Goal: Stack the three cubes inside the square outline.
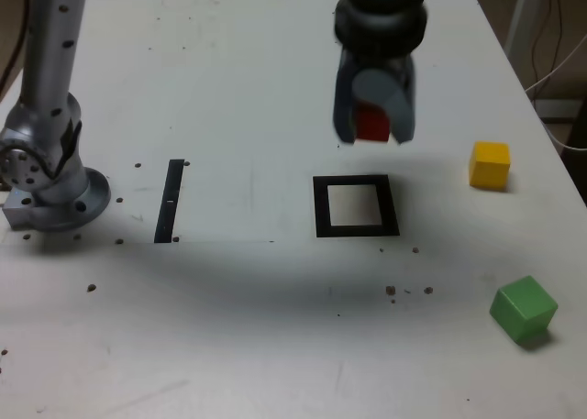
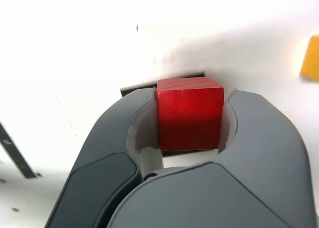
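Clearly the gripper [image 1: 373, 130] is clamped on the red cube [image 1: 371, 124], with one dark grey jaw pressed against each of two opposite faces. In the wrist view the red cube [image 2: 189, 113] fills the gap between the jaws, its far face reaching about level with their tips, and its top and front faces show uncovered. The gripper [image 2: 188, 119] points downward and hangs in the air above the white table [image 1: 248, 89], so the cube is lifted clear of the surface.

Below it, a little toward the camera in the exterior view, lies the square outline [image 1: 356, 205], a thick black frame with a pale centre that holds no cube. In the wrist view a strip of the square outline [image 2: 137, 87] shows just past the cube's far edge; whether the cube hangs directly over the frame is hard to judge from these angles.

Away on the exterior view's right sits the yellow cube [image 1: 490, 165], well apart from the frame, and the green cube [image 1: 523, 309] rests nearer the camera on the same side. On the exterior view's left a thin black strip [image 1: 170, 200] lies flat near the arm's base [image 1: 55, 194].
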### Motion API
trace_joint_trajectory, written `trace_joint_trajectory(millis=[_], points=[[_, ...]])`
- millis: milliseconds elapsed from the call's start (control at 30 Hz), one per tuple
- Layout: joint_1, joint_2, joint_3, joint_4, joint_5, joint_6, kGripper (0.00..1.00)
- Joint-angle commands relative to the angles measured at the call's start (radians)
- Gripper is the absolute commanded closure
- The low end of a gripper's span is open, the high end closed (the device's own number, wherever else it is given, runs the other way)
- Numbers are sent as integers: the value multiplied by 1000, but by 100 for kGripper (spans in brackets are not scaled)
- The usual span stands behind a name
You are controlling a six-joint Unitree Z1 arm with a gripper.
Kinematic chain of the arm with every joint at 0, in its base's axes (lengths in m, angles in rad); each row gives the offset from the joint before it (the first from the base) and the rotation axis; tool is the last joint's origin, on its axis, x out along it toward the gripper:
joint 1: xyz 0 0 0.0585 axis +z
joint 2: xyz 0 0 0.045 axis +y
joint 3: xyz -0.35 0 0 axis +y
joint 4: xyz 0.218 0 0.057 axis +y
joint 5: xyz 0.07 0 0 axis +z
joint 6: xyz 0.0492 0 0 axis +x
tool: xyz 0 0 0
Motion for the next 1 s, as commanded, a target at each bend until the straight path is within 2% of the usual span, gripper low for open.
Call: trace_joint_trajectory(millis=[0, 267, 400, 567, 733, 967], points=[[-21, -24, 22, -12, 1, -46, 67], [-61, -23, 71, -31, 33, -146, 67], [-63, -15, 100, -74, 46, -172, 67], [-66, -7, 139, -126, 35, -188, 67], [-111, -33, 178, -130, 25, -213, 67], [-184, -40, 198, -137, 31, -259, 67]])
